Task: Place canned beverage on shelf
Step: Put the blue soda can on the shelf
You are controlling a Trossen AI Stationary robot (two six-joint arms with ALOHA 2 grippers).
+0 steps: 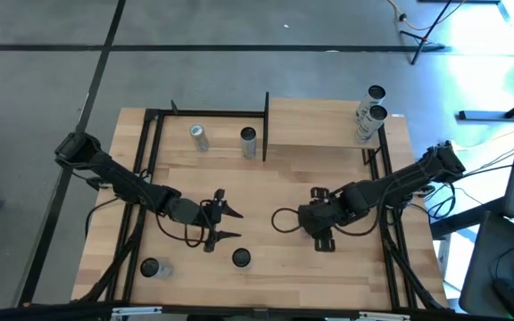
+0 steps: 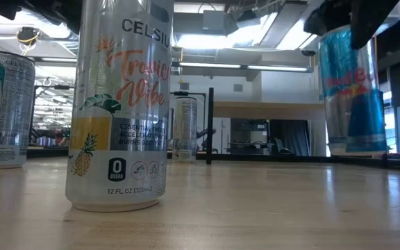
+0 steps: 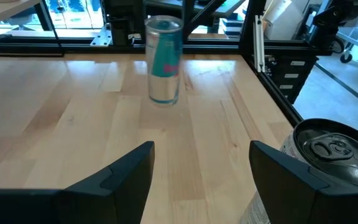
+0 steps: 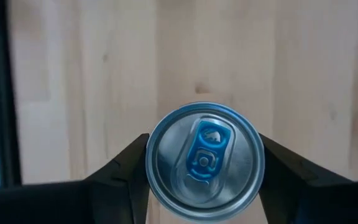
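**Right gripper takes the blue can**

The blue can (image 4: 204, 155) is held upright above the table, directly below the right gripper (image 4: 204, 163); the fingers (image 4: 126, 165) press its sides from above; the shelf (image 1: 321, 122) lies ahead; the left gripper (image 3: 201, 168) waits empty, half-open.

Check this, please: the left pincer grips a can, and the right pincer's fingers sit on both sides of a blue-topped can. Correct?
Not quite. The left pincer grips nothing: the left wrist view shows it open, only table between its fingers. The right pincer does have its fingers on both sides of the blue-topped can.
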